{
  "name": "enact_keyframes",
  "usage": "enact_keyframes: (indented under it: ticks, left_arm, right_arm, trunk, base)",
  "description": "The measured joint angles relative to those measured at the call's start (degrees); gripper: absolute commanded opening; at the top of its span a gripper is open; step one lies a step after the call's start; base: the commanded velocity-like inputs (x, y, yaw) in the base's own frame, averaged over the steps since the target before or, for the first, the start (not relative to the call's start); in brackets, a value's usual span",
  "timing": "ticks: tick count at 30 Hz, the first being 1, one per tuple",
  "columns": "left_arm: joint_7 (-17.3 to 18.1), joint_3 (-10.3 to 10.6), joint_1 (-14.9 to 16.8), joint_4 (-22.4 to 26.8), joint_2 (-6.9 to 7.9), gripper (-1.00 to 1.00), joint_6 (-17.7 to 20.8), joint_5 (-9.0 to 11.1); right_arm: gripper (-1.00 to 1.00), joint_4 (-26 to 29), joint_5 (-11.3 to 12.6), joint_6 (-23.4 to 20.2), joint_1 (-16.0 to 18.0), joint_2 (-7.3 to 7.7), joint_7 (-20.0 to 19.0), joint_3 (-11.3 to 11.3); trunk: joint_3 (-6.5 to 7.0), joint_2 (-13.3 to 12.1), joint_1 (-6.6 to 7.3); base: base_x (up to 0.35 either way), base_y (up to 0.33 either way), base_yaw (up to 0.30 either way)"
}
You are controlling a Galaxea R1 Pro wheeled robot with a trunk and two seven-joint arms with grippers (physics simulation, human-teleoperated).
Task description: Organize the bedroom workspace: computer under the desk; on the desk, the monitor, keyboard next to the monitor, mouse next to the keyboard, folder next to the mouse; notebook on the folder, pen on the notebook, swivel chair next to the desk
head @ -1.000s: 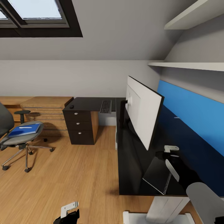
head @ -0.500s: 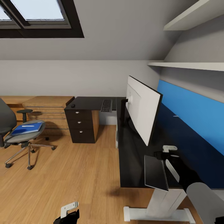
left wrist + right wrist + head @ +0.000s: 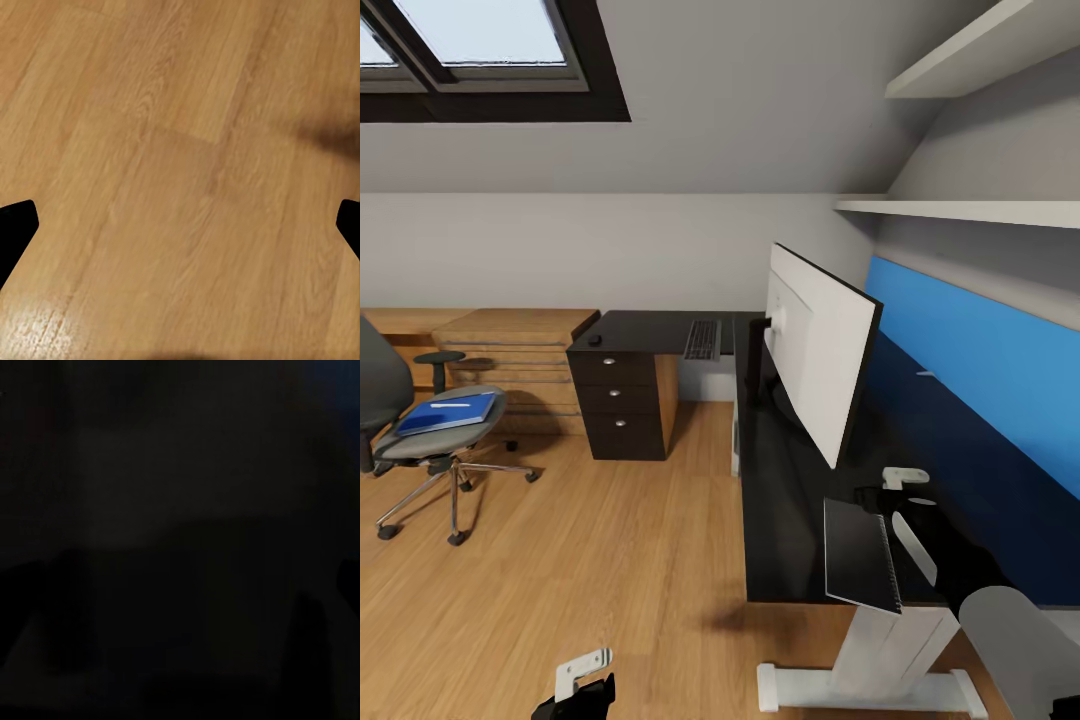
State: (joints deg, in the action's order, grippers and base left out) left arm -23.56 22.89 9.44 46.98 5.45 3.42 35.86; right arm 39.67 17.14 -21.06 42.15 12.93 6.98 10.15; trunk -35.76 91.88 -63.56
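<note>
My right pincer (image 3: 895,495) hung over the desk (image 3: 790,520) edge, its grip impossible to judge, with the notebook (image 3: 857,553) lying just beside it. My left pincer (image 3: 582,678) hovered above the floor (image 3: 180,165), fingers (image 3: 15,229) spread apart. Far off sat the chair (image 3: 420,440), carrying the folder (image 3: 448,412).

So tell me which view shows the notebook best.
The head view: the notebook lies at the desk's near edge, by the right tool. The right wrist view is too dark to tell; the left wrist view looks at floor.
</note>
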Motion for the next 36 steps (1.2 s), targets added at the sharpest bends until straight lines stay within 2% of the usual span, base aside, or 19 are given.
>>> enact_keyframes:
  ticks: [7, 36]
  left_arm:
    - [0.0, 0.0, 0.0, 0.0, 0.00, 1.00, 0.0, -0.1]
    - [0.0, 0.0, 0.0, 0.0, 0.00, 1.00, 0.0, -0.1]
  right_arm:
    - [1.00, 0.1, 0.2, 0.0, 0.0, 0.01, 0.0, 0.0]
    - [1.00, -0.2, 0.5, 0.5, -0.1, 0.06, -0.1, 0.0]
  trunk:
    - [0.00, 0.0, -0.01]
    - [0.00, 0.0, 0.00]
  base:
    - [-0.170, 0.000, 0.000]
    - [-0.003, 0.000, 0.000]
